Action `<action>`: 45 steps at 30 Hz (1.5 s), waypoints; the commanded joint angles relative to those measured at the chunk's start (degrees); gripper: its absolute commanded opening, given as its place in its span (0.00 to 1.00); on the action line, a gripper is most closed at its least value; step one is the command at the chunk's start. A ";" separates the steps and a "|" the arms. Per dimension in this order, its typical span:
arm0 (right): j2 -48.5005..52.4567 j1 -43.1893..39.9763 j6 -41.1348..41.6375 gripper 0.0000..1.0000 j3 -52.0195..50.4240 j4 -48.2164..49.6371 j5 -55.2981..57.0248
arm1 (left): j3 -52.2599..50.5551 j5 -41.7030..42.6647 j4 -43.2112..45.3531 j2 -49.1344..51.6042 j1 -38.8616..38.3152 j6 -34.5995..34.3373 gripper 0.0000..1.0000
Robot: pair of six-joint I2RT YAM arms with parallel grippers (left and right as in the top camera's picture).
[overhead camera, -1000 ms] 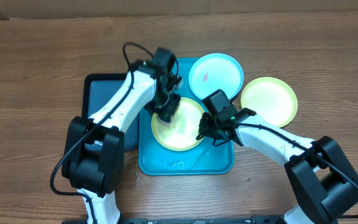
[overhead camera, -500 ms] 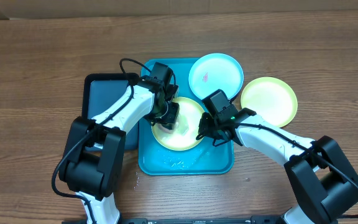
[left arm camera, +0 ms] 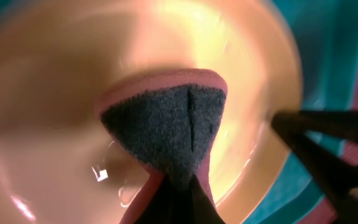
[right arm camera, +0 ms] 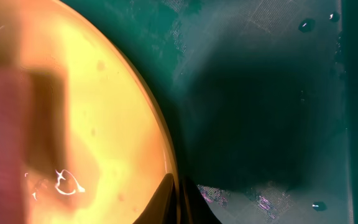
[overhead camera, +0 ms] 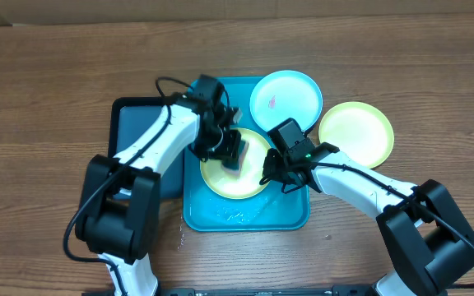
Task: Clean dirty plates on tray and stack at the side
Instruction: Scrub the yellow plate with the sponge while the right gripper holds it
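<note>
1. Overhead: a large turquoise rectangular plastic tray (overhead camera: 290, 215) sits mid-frame on the wooden counter (overhead camera: 39, 99), with a pale yellow-green round plastic plate (overhead camera: 239, 182) inside it. A light cyan round plate (overhead camera: 285, 97) overlaps the tray's upper right corner. A second yellow-green plate (overhead camera: 356, 131) lies on the counter just right of that. A dark navy tray (overhead camera: 134, 123) lies left of the turquoise one.
2. Left wrist: the left fingers (left arm camera: 166, 205) are clenched on a pink sponge (left arm camera: 166, 124) over the plate (left arm camera: 42, 93), its dark scouring face towards the camera.
3. Right wrist: at bottom centre, the right fingers (right arm camera: 165, 202) are clenched on the plate's (right arm camera: 73, 93) rim. The wet tray (right arm camera: 260, 93) fills the right of the frame.
</note>
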 commanded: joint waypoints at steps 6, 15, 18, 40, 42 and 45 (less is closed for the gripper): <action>0.92 -0.04 -0.37 0.04 0.63 -0.09 -0.31 | 3.21 -10.45 -2.62 -5.97 0.50 0.76 0.04; 0.92 -0.04 -0.37 0.04 0.63 -0.09 -0.31 | -7.50 -16.26 5.27 -5.29 0.37 0.72 0.04; 0.92 -0.04 -0.37 0.04 0.63 -0.09 -0.31 | -11.13 -16.26 9.01 -5.29 0.39 0.70 0.04; 0.92 -0.04 -0.35 0.04 0.63 -0.09 -0.31 | -14.03 6.78 15.93 -2.34 0.48 -2.29 0.04; 0.92 -0.04 -0.37 0.04 0.63 -0.11 -0.33 | -11.32 6.91 13.57 -2.64 0.81 -2.21 0.04; 0.92 -0.04 -0.37 0.04 0.63 -0.15 -0.28 | -5.81 6.23 8.72 -3.65 1.05 -0.57 0.04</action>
